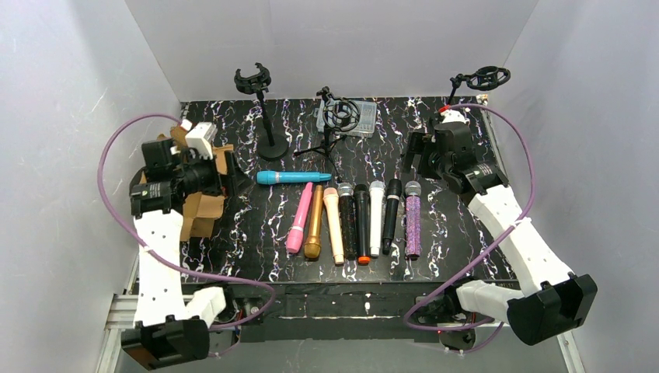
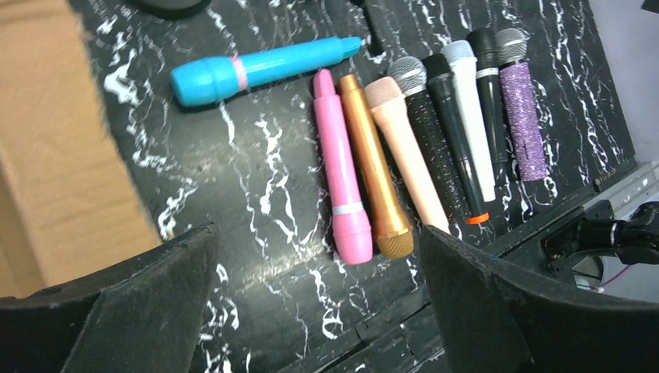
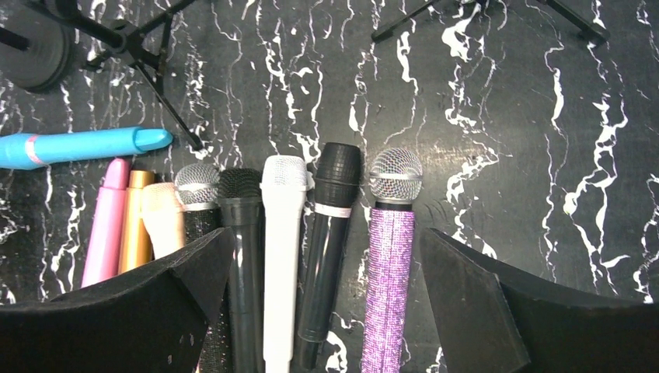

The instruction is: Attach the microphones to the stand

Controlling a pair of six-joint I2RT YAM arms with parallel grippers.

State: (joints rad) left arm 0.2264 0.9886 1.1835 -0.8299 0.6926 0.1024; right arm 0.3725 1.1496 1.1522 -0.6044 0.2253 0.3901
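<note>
Right gripper (image 3: pixel 325 241) hangs wide open and empty, the row of microphones (image 3: pixel 284 233) right beneath it, the purple one (image 3: pixel 388 272) showing between its fingers. Left gripper (image 2: pixel 317 256), just as wide and empty, looks down on the pink one (image 2: pixel 339 171). Farther out, the stands (image 1: pixel 264 109) wait unloaded. Smart play: pick an end microphone, pinch it mid-body, spare the neighbours.

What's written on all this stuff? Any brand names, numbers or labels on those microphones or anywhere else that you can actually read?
No text can be read in any view.
microphones: no lettering or brand shows on any of them.
cardboard box: no print visible.
left arm: small pale marks on a black joint, too small to read.
</note>
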